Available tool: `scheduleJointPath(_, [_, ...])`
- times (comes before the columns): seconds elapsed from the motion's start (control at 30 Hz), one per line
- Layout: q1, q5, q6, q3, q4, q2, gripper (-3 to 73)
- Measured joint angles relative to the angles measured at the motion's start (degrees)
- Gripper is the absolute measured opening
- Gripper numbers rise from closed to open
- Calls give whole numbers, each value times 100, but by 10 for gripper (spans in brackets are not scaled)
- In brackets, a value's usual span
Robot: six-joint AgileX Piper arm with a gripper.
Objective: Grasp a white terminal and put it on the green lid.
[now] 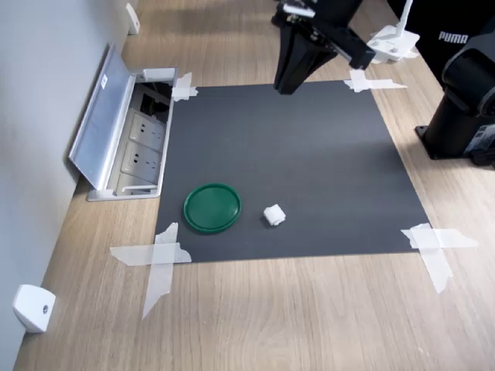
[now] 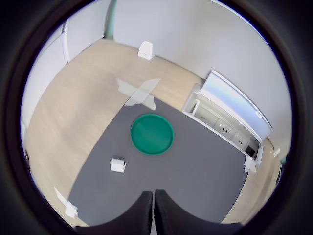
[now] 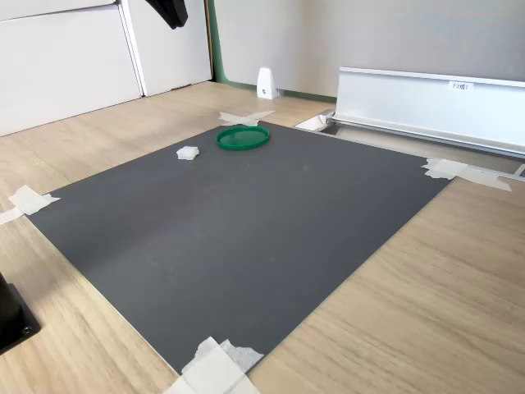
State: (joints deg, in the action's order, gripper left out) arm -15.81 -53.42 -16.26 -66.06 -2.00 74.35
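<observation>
The arm (image 1: 313, 42) is seen in the first exterior view as a black body of angular, boxy links with a matte finish; a slanted black bar is carried across its upper part, and a small pale grey patch is visible near its top edge. No markings can be read on it. In the wrist view, the gripper (image 2: 154, 211) is shown as two dark, nearly black fingers (image 2: 139, 215) with smooth rounded outer edges, parted only by a thin pale line. In the second exterior view, a small black angular piece of the arm (image 3: 168, 11) is shown at the upper edge, and part of its black base at the left edge.
</observation>
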Motion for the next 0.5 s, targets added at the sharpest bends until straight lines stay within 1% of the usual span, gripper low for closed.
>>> scheduleJointPath(0.07, [0,-190,-302,-122,68,170,3])
scheduleJointPath(0.13, [0,-413,-635,-238,233,357,27])
scheduleJointPath(0.17, [0,-478,-788,-273,326,441,42])
scheduleJointPath(0.23, [0,-528,-996,-328,538,556,97])
scheduleJointPath(0.3, [0,-535,-1078,-340,662,634,166])
scheduleJointPath(0.33, [0,-535,-1096,-340,680,656,213])
scheduleJointPath(0.5, [0,-541,-1135,-368,595,754,476])
